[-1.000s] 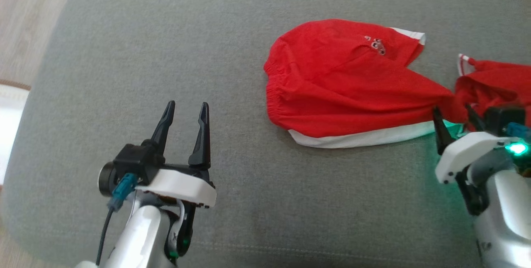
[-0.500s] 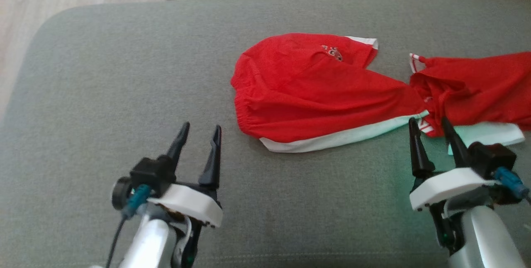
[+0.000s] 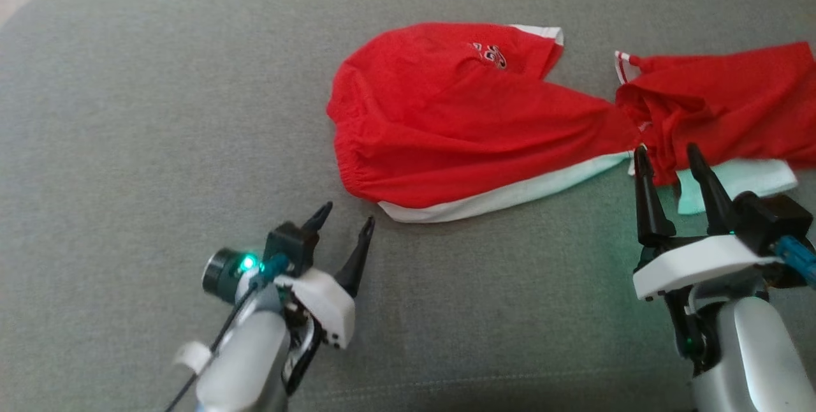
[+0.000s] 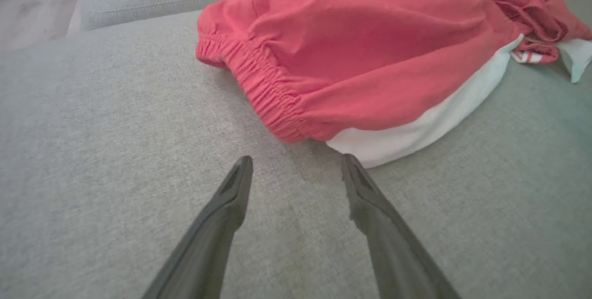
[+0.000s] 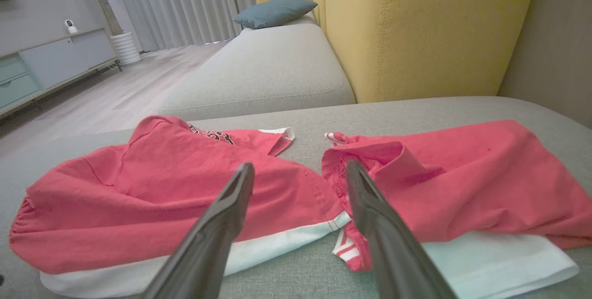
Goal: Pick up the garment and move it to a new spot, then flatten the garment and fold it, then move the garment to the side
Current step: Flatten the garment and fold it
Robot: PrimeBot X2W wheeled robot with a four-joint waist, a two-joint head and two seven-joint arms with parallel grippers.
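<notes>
Moved: left fingers (image 3: 358, 251) now angle toward crumpled red, white-trimmed cloth shorts (image 3: 472, 138) at the waistband | Where: grey fabric sofa cushion (image 3: 159, 144) | Fingers: both pairs spread, empty; right fingers (image 3: 645, 201) near the middle bunch | Step: pick-up approach | Next: pinch both, lift.

There is one red garment (image 3: 472, 125). Two tools, left tool (image 3: 347, 214) and right tool (image 3: 666, 150), each with two dark fingers (image 4: 222, 225). One yellow armchair (image 5: 416, 30), one blue pillow (image 5: 273, 12), two grey cushions (image 5: 263, 72).
</notes>
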